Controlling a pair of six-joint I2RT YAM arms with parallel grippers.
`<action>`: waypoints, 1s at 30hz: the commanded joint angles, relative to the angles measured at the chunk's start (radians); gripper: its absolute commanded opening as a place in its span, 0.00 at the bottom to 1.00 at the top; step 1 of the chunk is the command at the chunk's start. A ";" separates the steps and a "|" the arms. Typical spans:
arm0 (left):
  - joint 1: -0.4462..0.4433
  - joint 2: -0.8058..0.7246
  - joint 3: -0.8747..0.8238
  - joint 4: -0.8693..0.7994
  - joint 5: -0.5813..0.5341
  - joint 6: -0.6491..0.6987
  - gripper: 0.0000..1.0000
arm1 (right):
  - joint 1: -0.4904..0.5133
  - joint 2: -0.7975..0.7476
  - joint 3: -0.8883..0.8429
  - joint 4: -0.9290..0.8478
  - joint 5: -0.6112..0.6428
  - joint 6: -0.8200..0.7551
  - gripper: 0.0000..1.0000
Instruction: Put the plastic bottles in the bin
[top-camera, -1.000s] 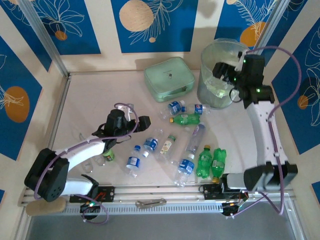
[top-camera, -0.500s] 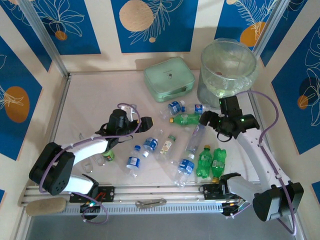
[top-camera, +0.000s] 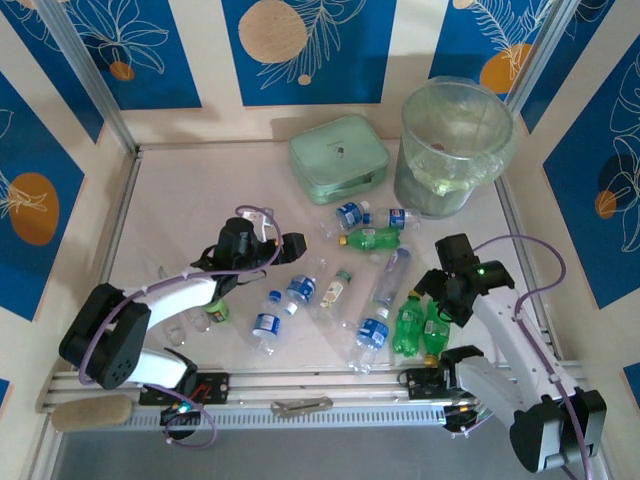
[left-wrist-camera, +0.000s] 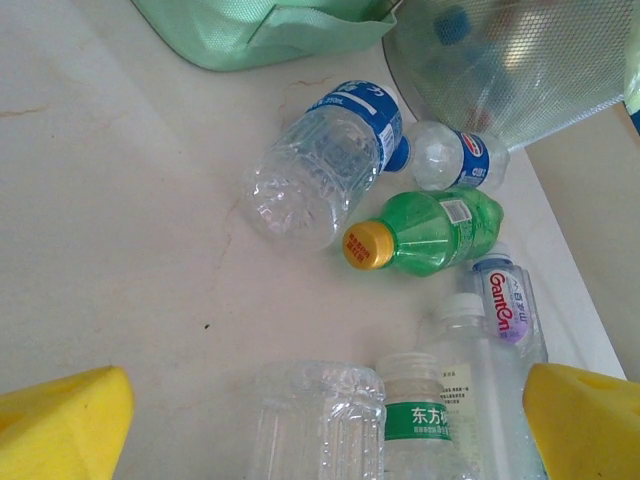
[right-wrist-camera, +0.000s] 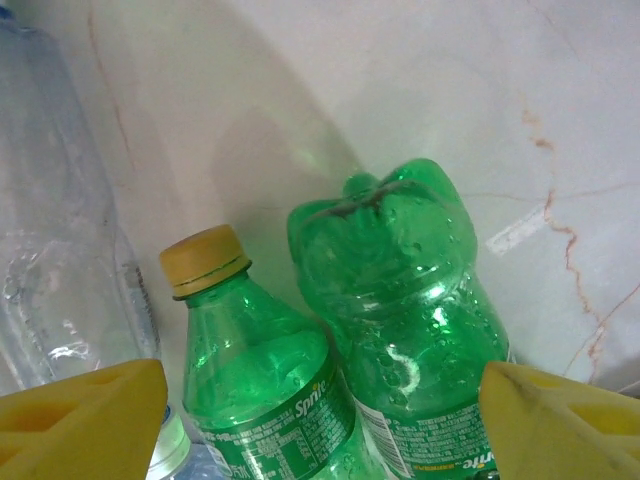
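Note:
Several plastic bottles lie across the table's middle. Two green bottles lie side by side near the front right. My right gripper hangs just above them, open. In the right wrist view its yellow fingers straddle both the capped green bottle and the other green bottle. My left gripper is open over a clear bottle and a green-labelled clear bottle. The bin stands at the back right.
A flat mint-green case lies left of the bin. Beyond the left gripper lie a blue-labelled clear bottle, a smaller one, a green yellow-capped bottle and a red-lettered bottle. Walls close the table's sides.
My right arm has swung down from the bin to the two green bottles near the front, and its jaws have narrowed somewhat. The left arm has barely moved.

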 joint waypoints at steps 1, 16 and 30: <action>0.003 0.006 0.026 0.013 0.026 0.021 0.99 | -0.009 -0.029 -0.051 -0.004 0.014 0.121 0.82; 0.003 -0.011 0.008 0.002 0.009 0.025 0.99 | 0.009 -0.004 -0.189 0.126 -0.050 0.182 0.85; 0.003 -0.028 -0.005 -0.011 -0.003 0.021 0.99 | 0.025 0.096 -0.232 0.243 -0.059 0.160 0.77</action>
